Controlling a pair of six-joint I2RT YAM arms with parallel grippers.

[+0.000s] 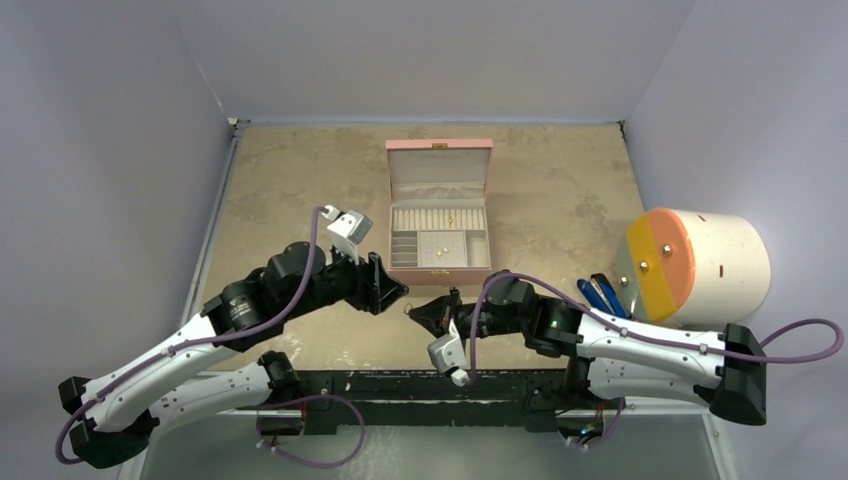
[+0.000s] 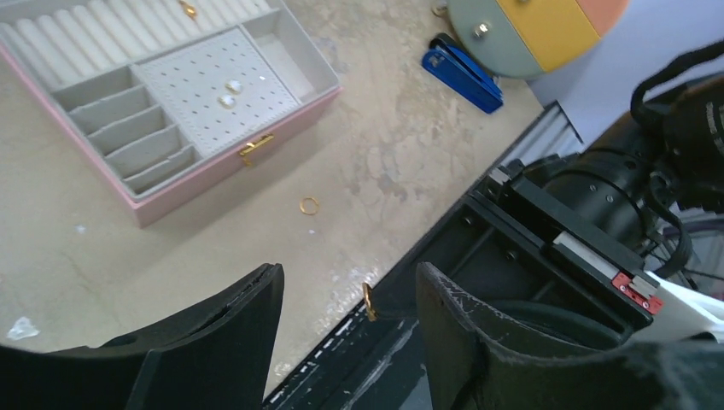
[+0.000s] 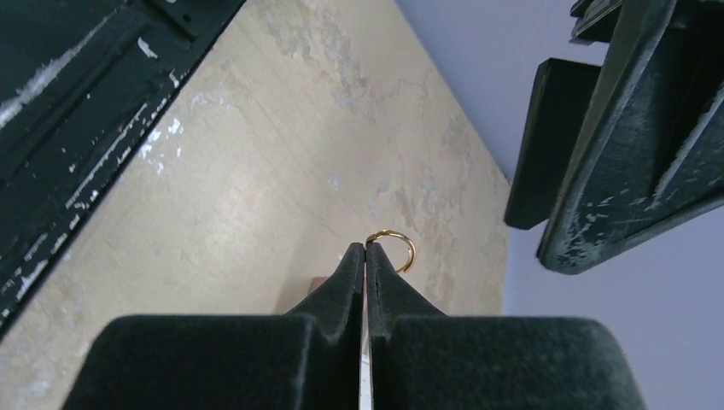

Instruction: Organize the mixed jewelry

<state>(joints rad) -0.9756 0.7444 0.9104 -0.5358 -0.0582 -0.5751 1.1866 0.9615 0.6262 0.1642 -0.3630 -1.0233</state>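
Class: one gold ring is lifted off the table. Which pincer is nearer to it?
Right. The right pincer is shut on the gold ring, pinching it at its fingertips. The left pincer is open, facing it from close by, not touching the ring.

Seen from above, the left gripper (image 1: 395, 292) and right gripper (image 1: 418, 312) meet tip to tip near the table's front edge, with only a sliver between them. The left one's fingers (image 2: 230, 333) are spread. The right one's tips, pinched on a gold ring (image 3: 393, 248), sit just before that gap. At 12 o'clock the open jewelry box (image 1: 440, 148) stands with its raised lid walling the far side. The strip of table (image 1: 290, 190) before it holds only a loose ring (image 2: 309, 205). From 9 to 11 o'clock the table lies bare to the wall. At 3 o'clock a blue stapler (image 1: 598, 295) and a white drum (image 1: 720, 265) block the way. A black rail (image 1: 400, 385) runs along 6 o'clock.
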